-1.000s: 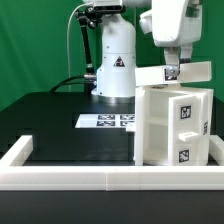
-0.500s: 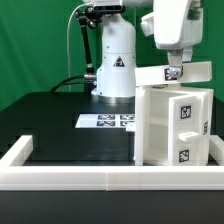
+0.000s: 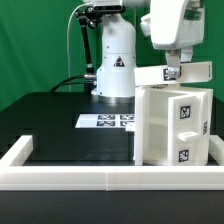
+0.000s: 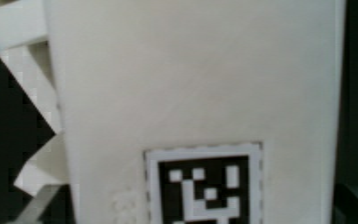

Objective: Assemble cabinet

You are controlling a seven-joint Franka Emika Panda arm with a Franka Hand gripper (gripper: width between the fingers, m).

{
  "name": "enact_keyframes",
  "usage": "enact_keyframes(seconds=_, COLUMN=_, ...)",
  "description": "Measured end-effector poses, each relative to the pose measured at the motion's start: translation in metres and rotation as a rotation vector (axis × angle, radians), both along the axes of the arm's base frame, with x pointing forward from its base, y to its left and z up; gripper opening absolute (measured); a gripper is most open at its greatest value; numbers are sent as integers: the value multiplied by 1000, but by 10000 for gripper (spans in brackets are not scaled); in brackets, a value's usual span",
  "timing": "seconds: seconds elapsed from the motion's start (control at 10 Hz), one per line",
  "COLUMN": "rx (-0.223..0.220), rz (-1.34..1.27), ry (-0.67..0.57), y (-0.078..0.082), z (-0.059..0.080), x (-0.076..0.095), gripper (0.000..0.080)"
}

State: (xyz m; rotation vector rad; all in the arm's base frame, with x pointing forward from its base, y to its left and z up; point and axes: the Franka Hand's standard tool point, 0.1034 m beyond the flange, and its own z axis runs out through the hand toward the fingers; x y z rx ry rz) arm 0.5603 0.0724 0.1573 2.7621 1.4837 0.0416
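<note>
The black flat bench spreads widest, reaching well below the jaws and away to the exterior view's left of them. The white robot arm rises from its far side, its base standing low and to the exterior view's left of the jaws. A low white plastic border frame runs along the near edge of the bench, far beneath the jaws.

Straight under the jaws stands the white box-like plastic cabinet body, upright on the bench, with two square black-and-white tags on the face turned toward the exterior camera. The marker board lies flat on the bench, below the jaws and to the exterior view's left of them, just beside the cabinet body.

The jaws are closed, still fairly wide apart, on a flat white plastic panel, held slightly tilted just above the top of the cabinet body. I cannot tell whether it touches. In the wrist view the panel fills nearly everything, and one tag shows on it.
</note>
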Motion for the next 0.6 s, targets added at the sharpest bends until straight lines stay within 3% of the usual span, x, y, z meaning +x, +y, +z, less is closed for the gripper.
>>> enact_keyframes(seconds=0.6, rx=14, rz=-514, ry=-4, y=1, z=-1, x=1, gripper=564)
